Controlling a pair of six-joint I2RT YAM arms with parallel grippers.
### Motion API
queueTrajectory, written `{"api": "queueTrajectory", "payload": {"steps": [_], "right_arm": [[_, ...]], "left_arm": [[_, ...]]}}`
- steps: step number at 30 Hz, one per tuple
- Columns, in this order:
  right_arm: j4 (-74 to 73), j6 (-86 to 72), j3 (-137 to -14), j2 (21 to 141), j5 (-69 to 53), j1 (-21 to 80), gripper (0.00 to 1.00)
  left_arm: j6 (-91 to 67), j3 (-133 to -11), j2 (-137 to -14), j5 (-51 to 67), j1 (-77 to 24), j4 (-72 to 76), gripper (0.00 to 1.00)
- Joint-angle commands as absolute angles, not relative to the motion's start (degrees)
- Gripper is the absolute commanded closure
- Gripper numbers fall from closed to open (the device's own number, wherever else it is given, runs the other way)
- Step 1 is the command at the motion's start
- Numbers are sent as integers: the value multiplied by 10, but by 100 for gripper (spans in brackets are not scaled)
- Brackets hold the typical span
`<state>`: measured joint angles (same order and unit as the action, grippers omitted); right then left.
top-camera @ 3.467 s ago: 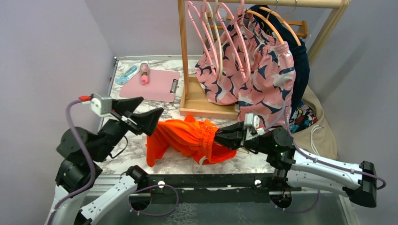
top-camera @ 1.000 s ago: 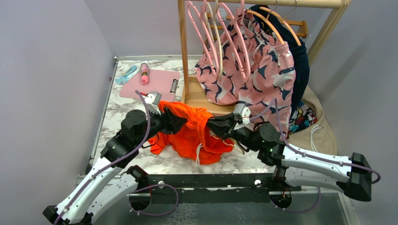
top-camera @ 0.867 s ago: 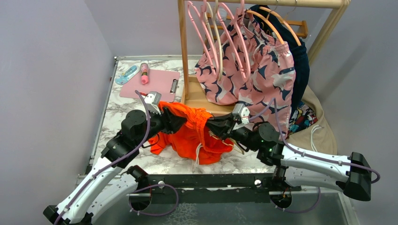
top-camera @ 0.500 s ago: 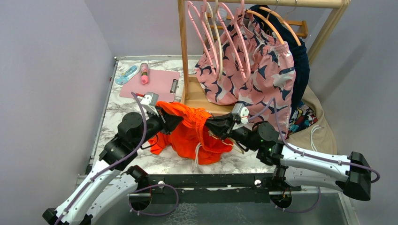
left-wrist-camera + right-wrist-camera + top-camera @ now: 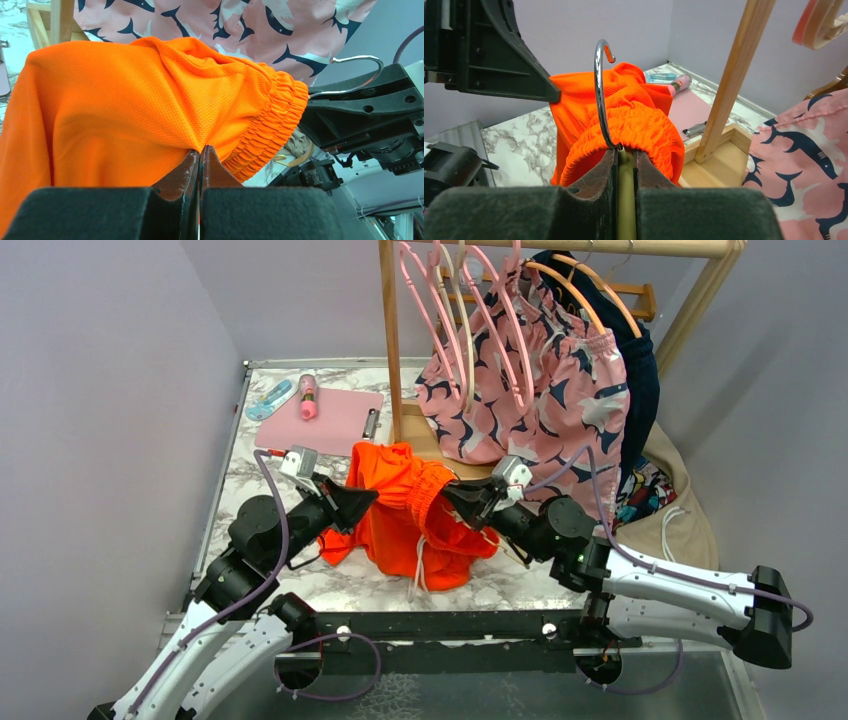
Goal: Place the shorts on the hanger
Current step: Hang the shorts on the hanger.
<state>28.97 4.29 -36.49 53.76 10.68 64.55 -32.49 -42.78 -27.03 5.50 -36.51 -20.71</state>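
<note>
shorts [image 5: 400, 510]: bright orange-red, held up between the two hands, bunched and draped. The elastic waistband is gathered at the right hand, the lower folds reach down to the surface, and a white drawstring dangles below.
hanger [image 5: 600, 90]: its metal hook stands up out of the waistband, and its pale-yellow neck sits in the right hand. Its arms are mostly hidden in the cloth.
right hand [image 5: 624, 150]: fingers pressed in on the hanger's neck, right at the waistband.
left hand [image 5: 200, 150]: fingers pressed together, pinching a fold of the shorts opposite the right hand.
surface [image 5: 250, 465]: white-grey marble pattern, bare to the left of the left hand.
clipboard [image 5: 320, 420]: pink and flat, beyond the left hand. A pink tube [image 5: 308, 397] lies on its far left corner.
wooden rack [image 5: 391, 340]: beyond both hands, with its upright post just behind the shorts and its base on the surface.
shark-print shorts [image 5: 560, 400]: pink, hanging from the rack close beyond the right hand. Pink hangers [image 5: 440, 310] and orange hangers [image 5: 590, 285] hang on the same rail.
beige garment [image 5: 680, 510]: heaped to the right of the right hand, by the wall.
walls [image 5: 100, 360]: lilac, close on the left, far and right sides.
edges: a metal rim [image 5: 231, 425] runs along the surface's left edge, left of the left hand. A black rail [image 5: 440, 625] closes the near edge under both arms.
open room: widest left of the left hand, and tight beyond the right hand, where the rack and the hung clothes crowd in.
</note>
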Motion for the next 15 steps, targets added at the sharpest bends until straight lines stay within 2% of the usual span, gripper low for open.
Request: {"api": "queueTrajectory", "payload": {"steps": [1,10,13,15], "right_arm": [[308,67,-391,523,170,645,99],[365,73,-386,527,233,645,99],[406,72,-388,533,197,645,99],[434,59,-388,541,129,645,99]], "left_arm": [[-320,-427,-259,51,-367,-211,100],[-335,-420,-272,107,-367,-209,100],[-342,-411,-279,137,-366,-205,100],[-345,-408,-282,153,-367,-200,100]]}}
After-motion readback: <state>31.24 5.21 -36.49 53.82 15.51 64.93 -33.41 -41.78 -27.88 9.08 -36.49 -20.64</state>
